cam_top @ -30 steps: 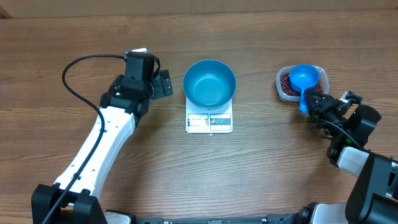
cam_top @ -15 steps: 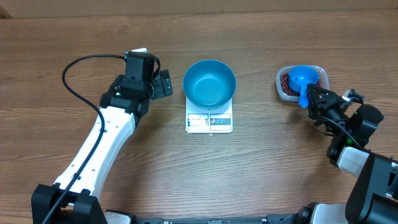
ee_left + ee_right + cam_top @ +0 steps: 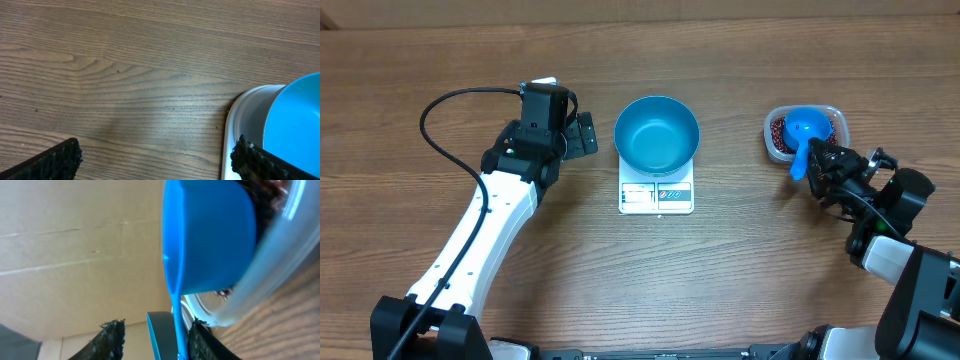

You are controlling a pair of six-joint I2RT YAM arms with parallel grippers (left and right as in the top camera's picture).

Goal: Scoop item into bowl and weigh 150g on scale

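When viewed from overhead, progress: judged barely begun; bowl (image 3: pixel 657 135) bare blue inside and already seated on the scale (image 3: pixel 656 196); all beans (image 3: pixel 778 132) in the clear tub (image 3: pixel 769 128) at the right of the tabletop (image 3: pixel 740 270); scooping, tipping and weighing all left to do.

Overhead, scoop (image 3: pixel 805 127): cup resting in the tub on the beans, mouth up; long axis running near to far, handle (image 3: pixel 799 160) out over the tub's near rim, its end pointing near-left, away from the right gripper (image 3: pixel 823 168).

Overhead, left gripper (image 3: pixel 582 135): just left of the bowl, clear of it, holding nothing.

Left wrist, fingertips (image 3: pixel 55 160): wide apart at the picture's lower corners, bare wood between; scale's white corner and the bowl's blue wall at the right edge, near the right-hand fingertip, contact not discernible.

Right wrist, scoop: cup seen from outside, close against the tub's clear wall, beans visible behind and beneath; handle edge-on, running down between the fingers (image 3: pixel 107 340).

Right wrist, grip: jaws apart astride the handle, a gap showing on one side, handle hard by the other finger; not clamped, touch there impossible to confirm.

Next step, as a judgement: closing on the handle, then digging the cup into the beans before any carry to the bowl.
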